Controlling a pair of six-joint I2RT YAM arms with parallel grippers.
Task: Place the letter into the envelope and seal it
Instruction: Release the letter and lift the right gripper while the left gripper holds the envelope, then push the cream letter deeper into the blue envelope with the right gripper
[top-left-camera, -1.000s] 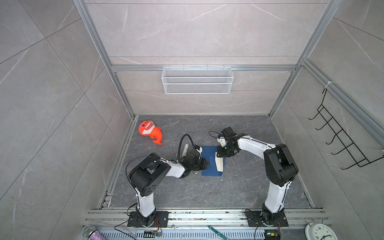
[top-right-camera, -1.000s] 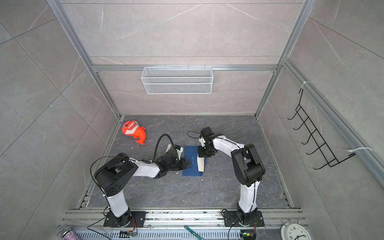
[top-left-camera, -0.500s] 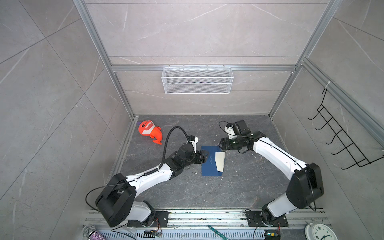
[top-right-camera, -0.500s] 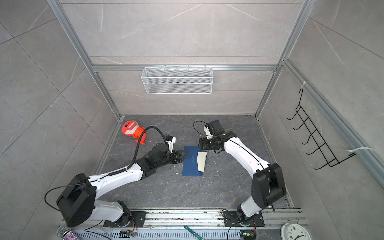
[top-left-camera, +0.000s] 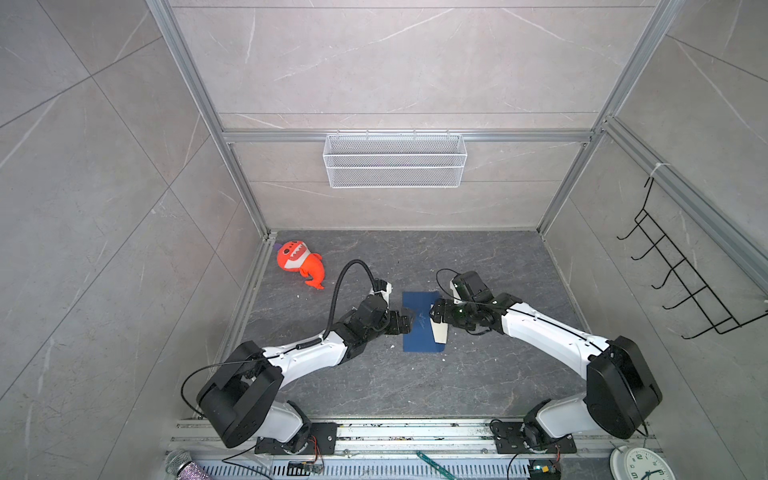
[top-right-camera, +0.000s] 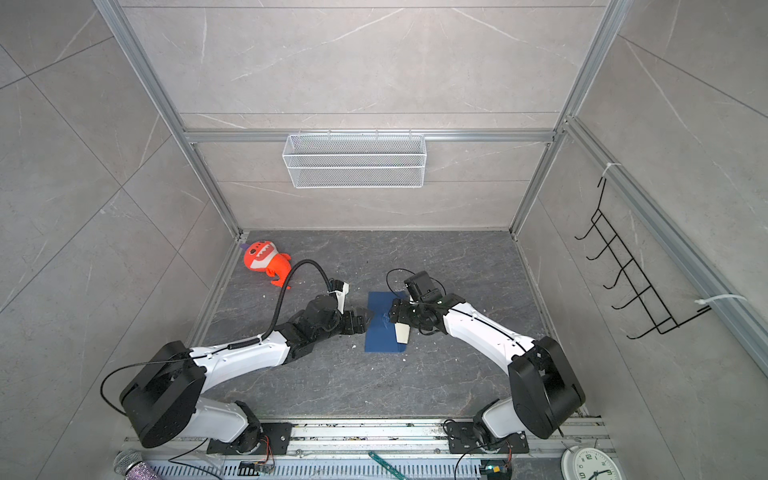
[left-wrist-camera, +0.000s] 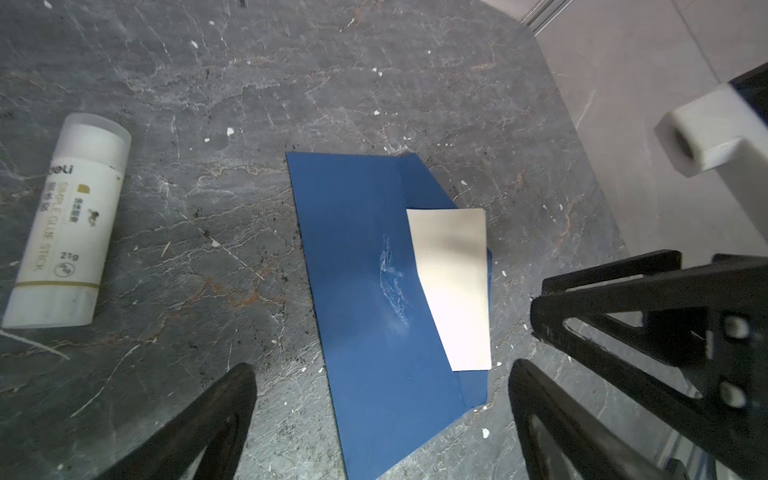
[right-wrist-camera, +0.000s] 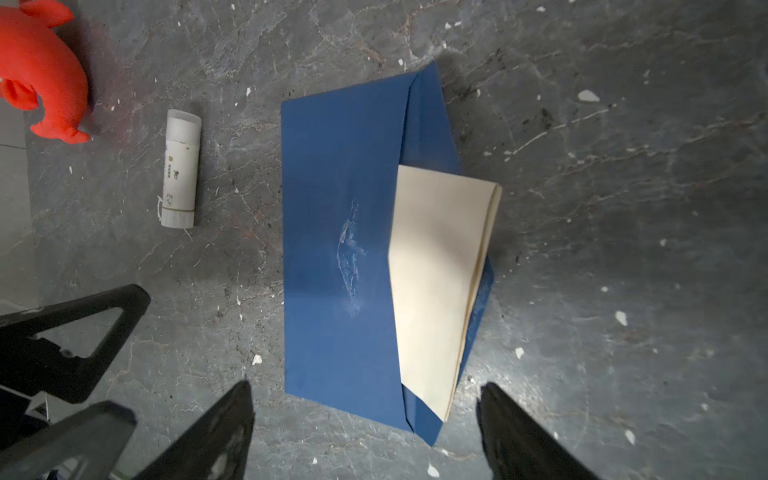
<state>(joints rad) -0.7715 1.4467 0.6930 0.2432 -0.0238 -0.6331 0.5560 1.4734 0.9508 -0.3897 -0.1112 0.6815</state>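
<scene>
The navy envelope lies flat mid-floor with a pale smear on its face. The folded tan letter is partly tucked in and sticks out over the open flap on the envelope's right side. My left gripper hovers open at the envelope's left edge, holding nothing. My right gripper hovers open over the right edge near the letter, also holding nothing.
A white glue stick lies on the floor left of the envelope. An orange plush toy sits at the back left. A wire basket hangs on the back wall and a hook rack on the right wall.
Both grippers have opened wide and both have risen higher above the floor. The envelope and the letter lie where they were.
</scene>
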